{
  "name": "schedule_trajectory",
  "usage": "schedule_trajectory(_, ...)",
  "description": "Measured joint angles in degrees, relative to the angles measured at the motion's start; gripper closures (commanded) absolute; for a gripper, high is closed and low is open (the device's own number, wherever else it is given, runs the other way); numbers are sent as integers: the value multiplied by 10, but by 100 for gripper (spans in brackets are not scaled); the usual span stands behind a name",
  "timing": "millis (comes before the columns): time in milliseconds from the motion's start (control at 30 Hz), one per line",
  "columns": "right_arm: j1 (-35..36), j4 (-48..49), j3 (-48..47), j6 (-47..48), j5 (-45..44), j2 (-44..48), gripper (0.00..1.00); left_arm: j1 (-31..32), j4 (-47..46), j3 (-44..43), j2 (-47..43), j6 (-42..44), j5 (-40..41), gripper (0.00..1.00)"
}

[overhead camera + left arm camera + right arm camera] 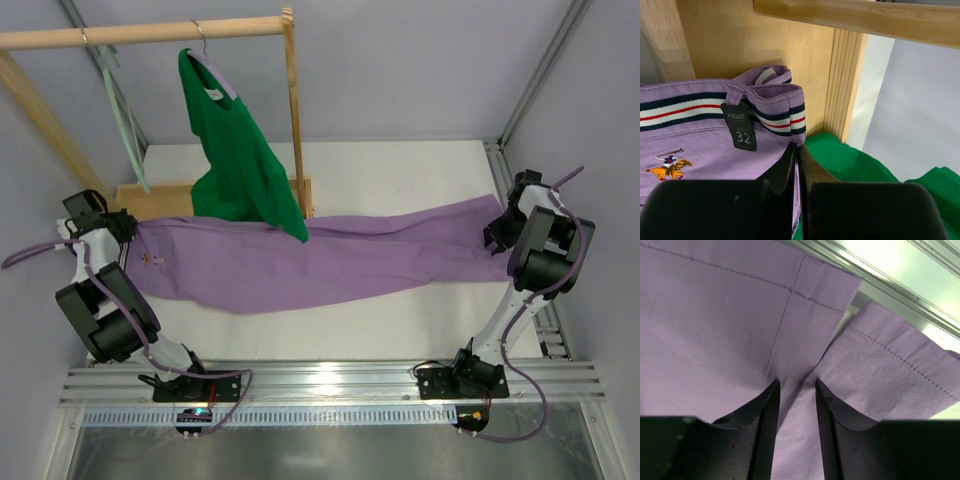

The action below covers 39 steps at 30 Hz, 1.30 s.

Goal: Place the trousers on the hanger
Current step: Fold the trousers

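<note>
From above, you see the trousers (330, 262) stretched across the table (400, 160) between both arms, while the hanger (122, 120) hangs bare on the rail (150, 33); nothing is threaded yet.

At your left wrist, the left gripper (796, 152) is pinched tight on the waistband (685, 107) edge.

At your right wrist, the right gripper (796, 387) stands half-parted over the leg ends (890, 370), gripping nothing.
</note>
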<state>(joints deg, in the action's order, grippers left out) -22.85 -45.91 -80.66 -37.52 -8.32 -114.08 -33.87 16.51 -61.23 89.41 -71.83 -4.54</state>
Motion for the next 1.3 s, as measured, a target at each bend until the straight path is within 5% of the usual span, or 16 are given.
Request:
schedule_trajectory(333,2,-1,1,-2,-17,0,96,0,0,1,0,0,2,99)
schedule_trajectory(1000,2,-14,78,3,-66,74,95,2,0,10,-8,4,3,100)
schedule_trajectory(1300,2,-3,114,15,-64,80,77,2,0,10,-9,9,3,99)
